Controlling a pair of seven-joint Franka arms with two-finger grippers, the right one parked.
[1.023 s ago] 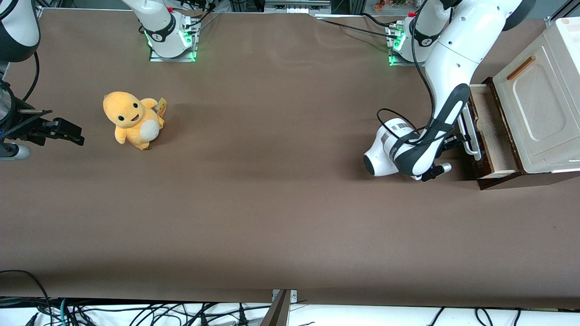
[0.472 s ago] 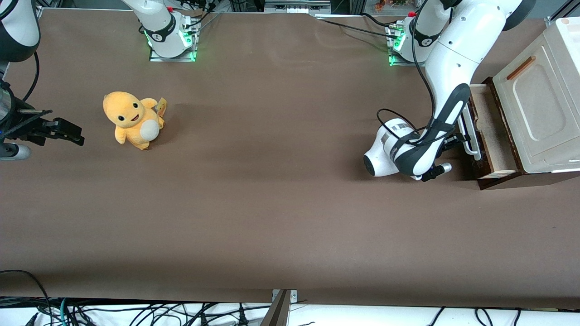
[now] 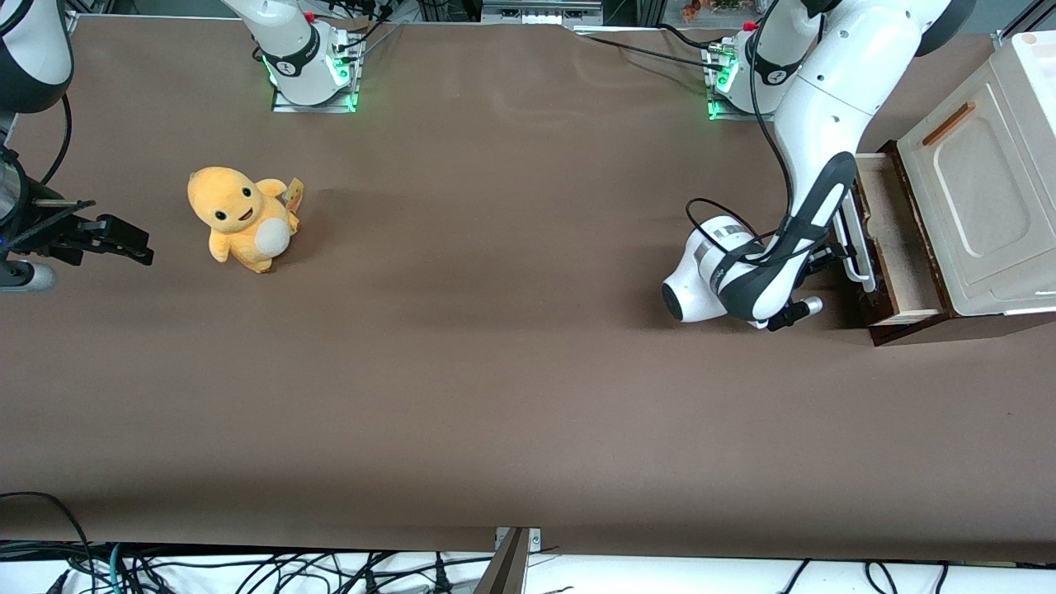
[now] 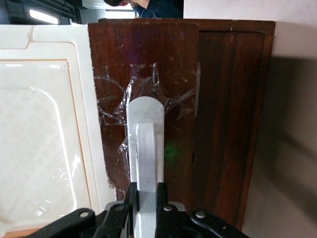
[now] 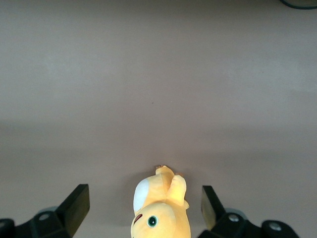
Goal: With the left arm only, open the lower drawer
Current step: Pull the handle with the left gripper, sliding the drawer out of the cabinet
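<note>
The lower drawer [image 3: 895,239] sits under the cream cabinet [image 3: 982,190] at the working arm's end of the table [image 3: 495,396], and it stands partly pulled out, so that a strip of its pale wood inside shows between the dark brown front and the cabinet's edge. Its white bar-loop handle [image 4: 146,148] (fixed to the dark front under crumpled clear tape) runs straight into the gripper [image 4: 147,196], whose two black fingers [image 4: 131,198] are pinched on the bar from either side, touching it. In the front view the gripper [image 3: 829,257] is mostly hidden by the left arm [image 3: 813,140], which bends down from its base and ends in a round white wrist low over the table, just in front of the drawer. The cabinet's recessed cream panel [image 3: 986,186] with its slim orange-brown handle [image 3: 949,124] lies above the drawer. Well apart, toward the parked arm's end of the table, an orange plush toy [image 3: 241,217] sits upright on the brown surface.
</note>
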